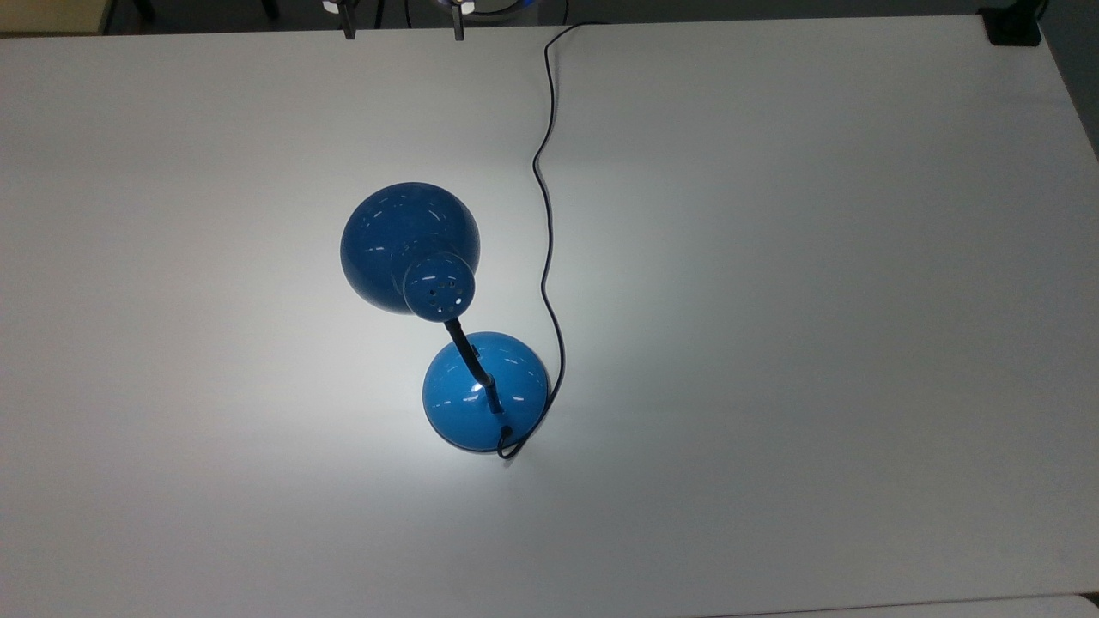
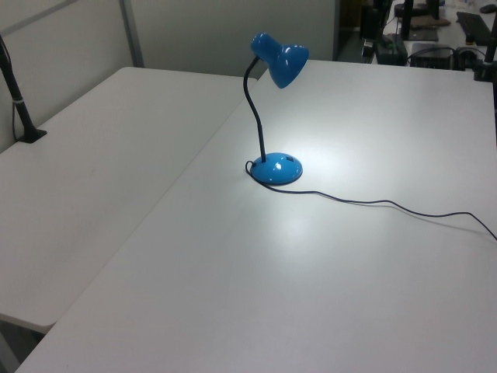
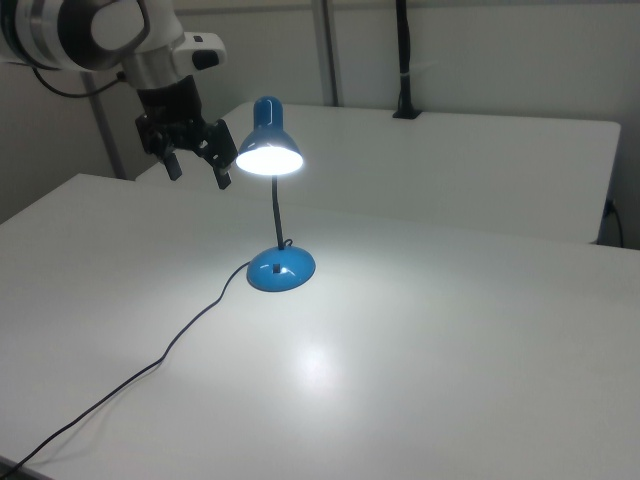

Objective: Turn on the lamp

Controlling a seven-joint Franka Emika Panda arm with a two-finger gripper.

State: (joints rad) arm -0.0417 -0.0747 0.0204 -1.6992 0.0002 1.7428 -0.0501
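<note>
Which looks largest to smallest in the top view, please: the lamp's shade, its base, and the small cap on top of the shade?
1. Shade, the widest blue circle, though it sits higher, so nearness to the camera may enlarge it.
2. Base, slightly smaller than the shade.
3. Cap with vent holes, clearly the smallest.

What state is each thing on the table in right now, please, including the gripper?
lamp: on, shade glowing, bright pool of light on the table around its base; standing upright.
cord: lying slack in loose curves across the table, running from the lamp's base off the far edge in the top view.
gripper: open, empty, raised in the air to the right view's left of the shade, not touching it.
table: white, lit around the lamp.
</note>
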